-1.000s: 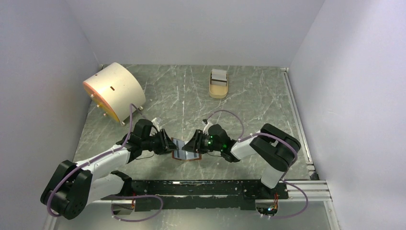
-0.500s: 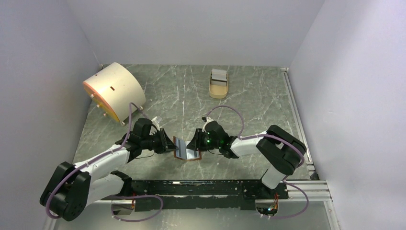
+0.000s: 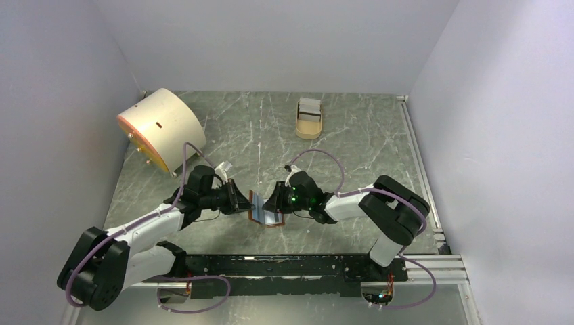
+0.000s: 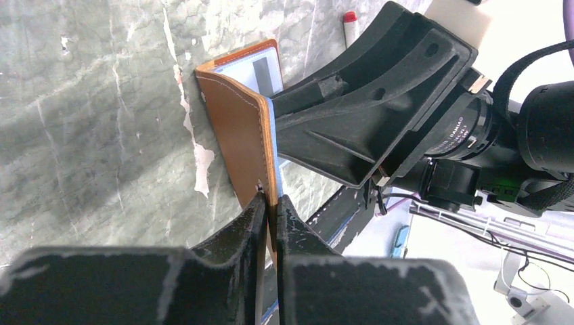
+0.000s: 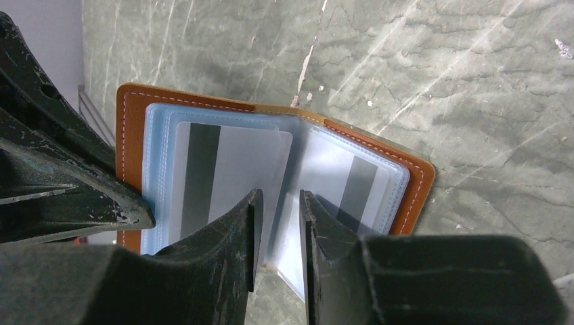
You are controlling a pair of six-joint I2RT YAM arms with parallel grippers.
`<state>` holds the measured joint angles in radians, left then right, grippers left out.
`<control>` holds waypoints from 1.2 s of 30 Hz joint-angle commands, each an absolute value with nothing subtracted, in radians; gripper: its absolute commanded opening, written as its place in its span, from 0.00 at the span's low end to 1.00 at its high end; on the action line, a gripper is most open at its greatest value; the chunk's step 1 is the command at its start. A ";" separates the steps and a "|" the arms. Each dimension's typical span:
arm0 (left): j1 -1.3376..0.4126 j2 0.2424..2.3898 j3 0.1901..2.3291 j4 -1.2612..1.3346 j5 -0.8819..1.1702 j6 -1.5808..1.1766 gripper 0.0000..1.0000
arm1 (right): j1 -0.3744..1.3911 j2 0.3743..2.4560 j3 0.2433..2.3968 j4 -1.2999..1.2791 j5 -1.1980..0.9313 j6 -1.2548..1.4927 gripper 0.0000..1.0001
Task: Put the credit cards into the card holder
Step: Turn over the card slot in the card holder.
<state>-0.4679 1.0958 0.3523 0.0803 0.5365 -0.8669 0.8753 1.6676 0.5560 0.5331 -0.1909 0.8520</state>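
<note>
My left tool (image 4: 269, 203) pinches the card holder (image 4: 237, 128) by its 9 o'clock cover; my right tool (image 5: 277, 203), slightly spread, straddles a clear sleeve (image 5: 292, 230). I judge insertion underway; next, push squarely.

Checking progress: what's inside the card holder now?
Clear sleeves over pale blue lining. A dark-striped card sits in the left sleeve, a second card in the right. The right gripper covers their lower edges; deeper sleeves are hidden.

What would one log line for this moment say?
left gripper: shut on card holder cover | right gripper: open, astride clear sleeve | credit cards: two in sleeves
</note>
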 commanded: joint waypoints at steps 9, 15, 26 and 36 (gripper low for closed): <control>-0.463 1.154 0.342 0.237 0.614 -0.872 0.09 | 0.874 1.699 0.539 0.515 -0.180 0.851 0.30; -0.463 1.197 0.372 0.150 0.548 -0.850 0.13 | 0.874 1.699 0.535 0.515 -0.176 0.850 0.32; -0.466 1.203 0.445 -0.032 0.438 -0.808 0.24 | 0.874 1.611 0.530 0.449 -0.107 0.807 0.35; -0.472 1.244 0.425 0.103 0.546 -0.845 0.30 | 0.880 1.648 0.509 0.504 -0.128 0.832 0.35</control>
<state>-0.4679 1.2316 0.4183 0.0147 0.4824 -0.8314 0.8761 1.6329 0.5343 0.5198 -0.1444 0.8356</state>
